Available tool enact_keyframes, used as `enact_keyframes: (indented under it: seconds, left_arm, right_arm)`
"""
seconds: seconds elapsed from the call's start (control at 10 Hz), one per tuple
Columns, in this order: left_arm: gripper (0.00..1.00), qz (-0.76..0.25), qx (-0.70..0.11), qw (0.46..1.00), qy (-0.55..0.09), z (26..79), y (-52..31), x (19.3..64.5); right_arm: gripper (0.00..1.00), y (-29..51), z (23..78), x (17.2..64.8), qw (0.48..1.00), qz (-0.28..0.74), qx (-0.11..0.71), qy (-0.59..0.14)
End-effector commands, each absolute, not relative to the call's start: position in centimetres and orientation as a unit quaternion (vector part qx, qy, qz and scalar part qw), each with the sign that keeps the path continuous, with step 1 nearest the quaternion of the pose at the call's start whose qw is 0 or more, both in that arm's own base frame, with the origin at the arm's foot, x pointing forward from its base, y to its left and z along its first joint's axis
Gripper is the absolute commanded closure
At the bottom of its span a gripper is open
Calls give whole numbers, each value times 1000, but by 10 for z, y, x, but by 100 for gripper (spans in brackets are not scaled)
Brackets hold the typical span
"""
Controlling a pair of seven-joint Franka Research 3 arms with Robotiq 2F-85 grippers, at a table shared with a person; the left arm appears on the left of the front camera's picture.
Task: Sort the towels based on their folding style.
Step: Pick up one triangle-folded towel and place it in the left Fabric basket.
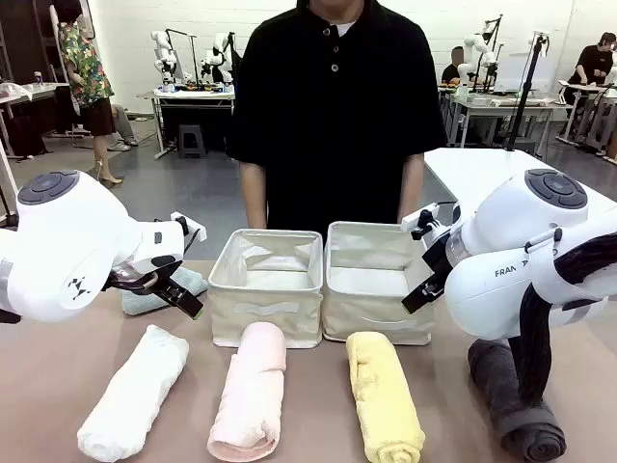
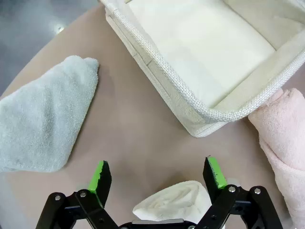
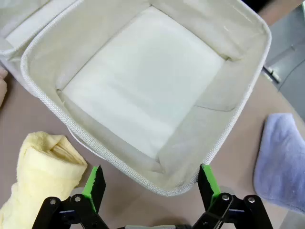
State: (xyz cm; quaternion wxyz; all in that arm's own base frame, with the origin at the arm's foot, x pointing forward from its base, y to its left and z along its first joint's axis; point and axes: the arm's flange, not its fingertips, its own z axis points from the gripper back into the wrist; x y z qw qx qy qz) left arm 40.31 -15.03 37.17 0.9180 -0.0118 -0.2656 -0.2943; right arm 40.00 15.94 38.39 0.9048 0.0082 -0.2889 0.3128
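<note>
Four rolled towels lie along the table's front: white point(image 1: 130, 394), pink point(image 1: 253, 391), yellow point(image 1: 384, 395) and dark grey point(image 1: 516, 400). A pale teal cone towel point(image 1: 145, 301) lies flat at the back left, partly behind my left gripper point(image 1: 188, 307). In the left wrist view that gripper point(image 2: 157, 174) is open over bare table, with the teal towel point(image 2: 43, 124) to its left and the white roll's end point(image 2: 176, 202) beneath it. My right gripper point(image 3: 150, 183) is open above the right basket's near rim, between the yellow roll point(image 3: 40, 176) and a light blue towel point(image 3: 283, 160).
Two cream fabric baskets stand side by side at mid-table, the left one point(image 1: 267, 318) and the right one point(image 1: 371, 323), both with nothing inside. A person in black point(image 1: 333, 106) stands just behind them. The pink roll point(image 2: 283, 138) touches the left basket's front side.
</note>
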Motion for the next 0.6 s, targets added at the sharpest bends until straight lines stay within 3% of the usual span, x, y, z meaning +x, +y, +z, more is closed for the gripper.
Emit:
enact_keyframes:
  seconds: [0.0, 0.5]
  left_arm:
    - [0, -294, -12, 918, -266, 372, -150, 403]
    - [0, -294, -12, 918, -266, 372, -150, 403]
  right_arm:
    - [0, 159, 384, 400, 905, 313, 8, -289]
    - [0, 159, 384, 400, 905, 313, 8, -289]
